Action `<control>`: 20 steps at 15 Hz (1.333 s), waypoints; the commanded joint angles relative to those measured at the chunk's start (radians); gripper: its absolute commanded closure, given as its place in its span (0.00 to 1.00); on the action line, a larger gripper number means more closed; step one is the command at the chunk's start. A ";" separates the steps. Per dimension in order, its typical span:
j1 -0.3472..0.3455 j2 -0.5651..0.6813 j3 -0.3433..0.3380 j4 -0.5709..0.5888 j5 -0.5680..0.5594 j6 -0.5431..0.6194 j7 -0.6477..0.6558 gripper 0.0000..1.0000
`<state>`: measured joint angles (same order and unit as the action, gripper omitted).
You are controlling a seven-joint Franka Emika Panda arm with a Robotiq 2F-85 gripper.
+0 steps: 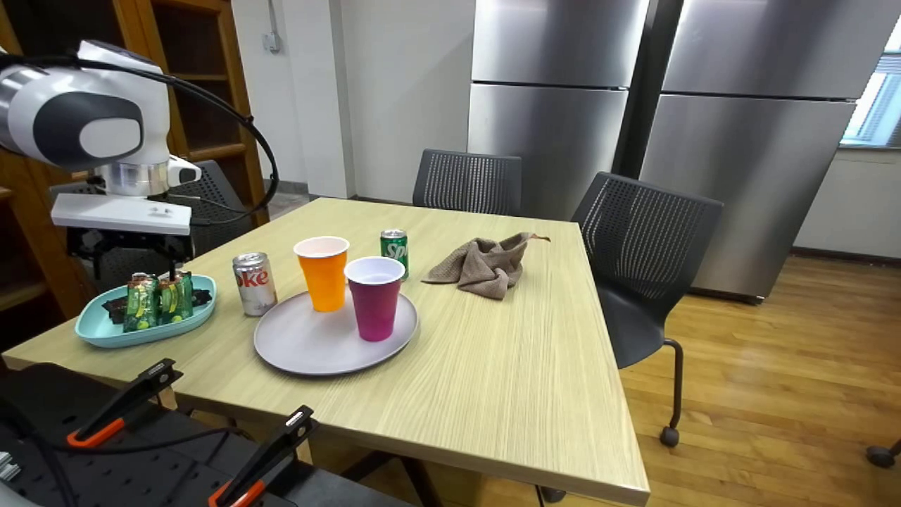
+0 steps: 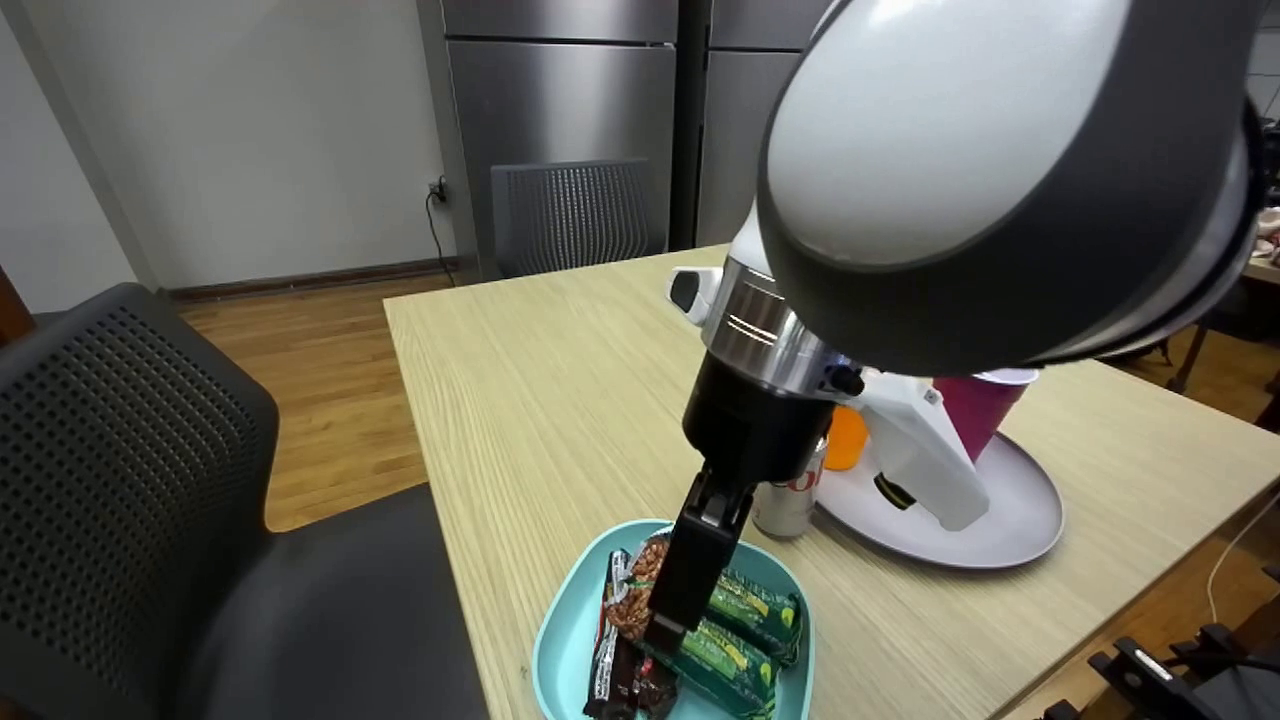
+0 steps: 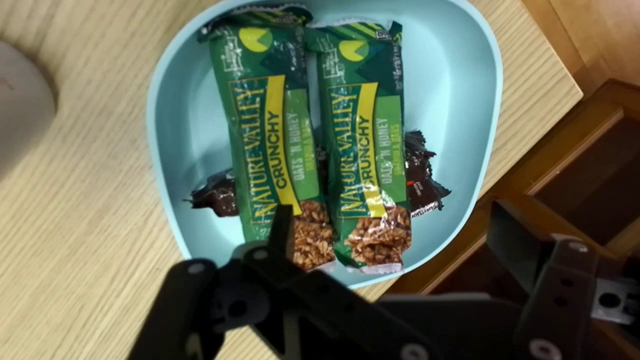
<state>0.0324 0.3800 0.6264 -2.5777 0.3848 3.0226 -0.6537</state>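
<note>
- Claw (image 3: pixel 394 220) is hanging over the blue tray (image 3: pixel 445 85), its fingers (image 3: pixel 283 227) standing wide apart; in the wrist view one of them is overlapping the lower end of one of two green snack bars (image 3: pixel 270 125), though whether it is touching the wrapper is hard to tell.
- Two steel fridges (image 1: pixel 549 134) are standing in the background, side by side.
- Pale wooden table (image 1: pixel 521 380) is filling the middle, bearing the tray near one corner.
- Dark chairs (image 1: pixel 647 246) are standing along its edges, their backs showing in both exterior views.
- Round grey plate (image 1: pixel 303 345) is resting on the table, near the tray.
- Brown cloth (image 1: pixel 486 266) is lying crumpled on the table, past the plate.
- Orange cup (image 1: pixel 324 278) and purple cup (image 1: pixel 374 306) are standing upright on the plate, close together; the white arm (image 2: pixel 930 150) is partly hiding them in an exterior view.
- Silver can (image 1: pixel 255 289) is standing between tray and plate, just beside the plate; green can (image 1: pixel 394 246) is standing behind the cups.
- Both green snack bars are lying side by side inside the tray, across dark-wrapped bars (image 3: pixel 420 182).
</note>
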 commanded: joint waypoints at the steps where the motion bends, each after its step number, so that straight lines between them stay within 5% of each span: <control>1: -0.089 -0.061 0.079 -0.055 -0.087 0.030 0.083 0.00; 5: -0.099 -0.139 0.065 -0.111 -0.189 0.077 0.188 0.00; 20: -0.089 -0.428 0.073 -0.184 -0.055 0.071 0.114 0.00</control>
<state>-0.0435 0.0492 0.6935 -2.7242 0.2982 3.0934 -0.5290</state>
